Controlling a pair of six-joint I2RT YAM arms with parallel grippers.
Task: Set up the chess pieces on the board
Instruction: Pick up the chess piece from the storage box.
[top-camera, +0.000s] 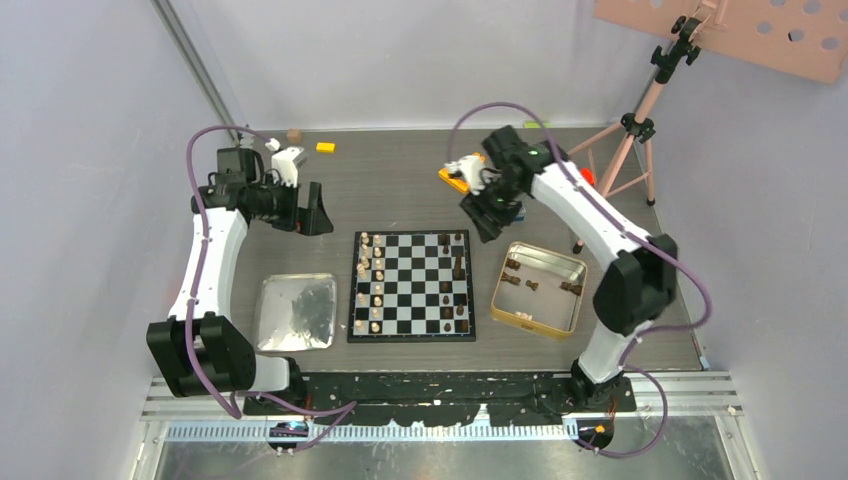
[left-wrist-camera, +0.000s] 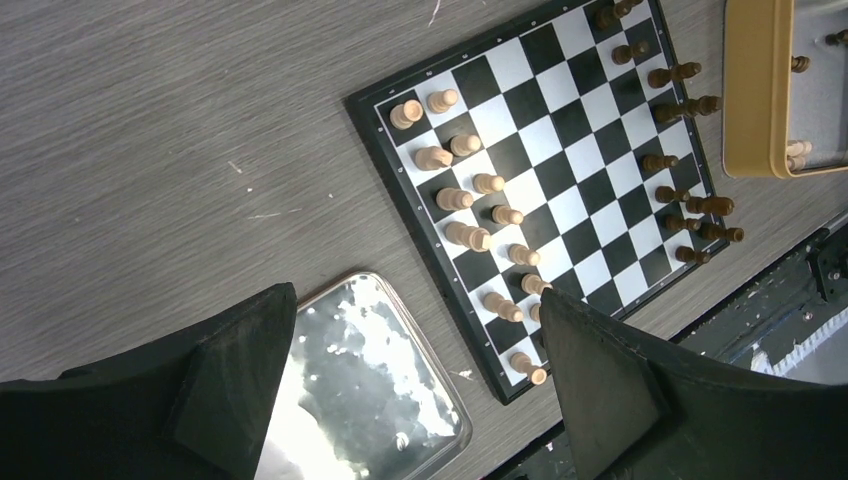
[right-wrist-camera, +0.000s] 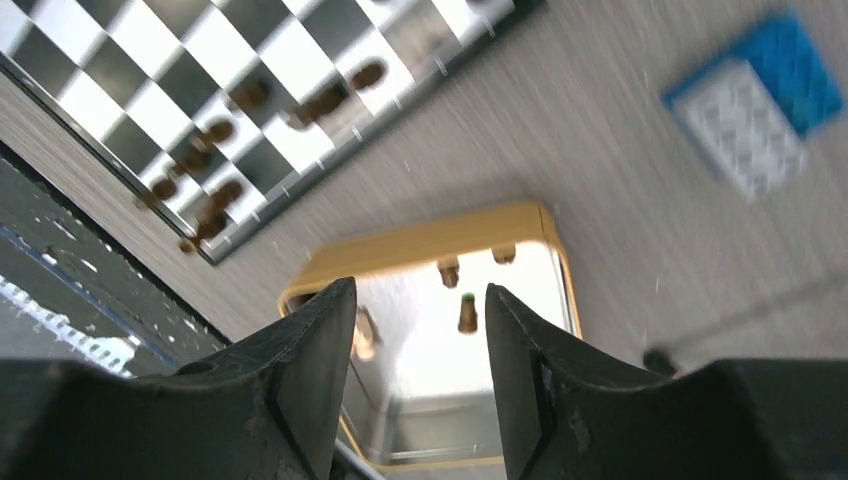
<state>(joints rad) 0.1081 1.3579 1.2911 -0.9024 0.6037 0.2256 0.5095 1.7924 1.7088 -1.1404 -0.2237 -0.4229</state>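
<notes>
The board (top-camera: 412, 285) lies mid-table, with light tan pieces (top-camera: 366, 283) along its left columns and dark brown pieces (top-camera: 459, 270) on its right side. It also shows in the left wrist view (left-wrist-camera: 575, 215) with tan pieces (left-wrist-camera: 470, 190) and dark pieces (left-wrist-camera: 690, 200). My left gripper (top-camera: 308, 212) hangs open and empty above the table left of the board. My right gripper (top-camera: 485, 215) is open and empty, raised by the board's back right corner, short of the gold-rimmed tin (top-camera: 500, 300), where dark pieces (right-wrist-camera: 467, 313) lie.
A shiny silver tray (top-camera: 266, 300) sits left of the board and shows in the left wrist view (left-wrist-camera: 440, 390). A blue brick (right-wrist-camera: 790, 80), an orange block (top-camera: 450, 178), a yellow block (top-camera: 325, 147) and a tripod (top-camera: 630, 140) stand at the back.
</notes>
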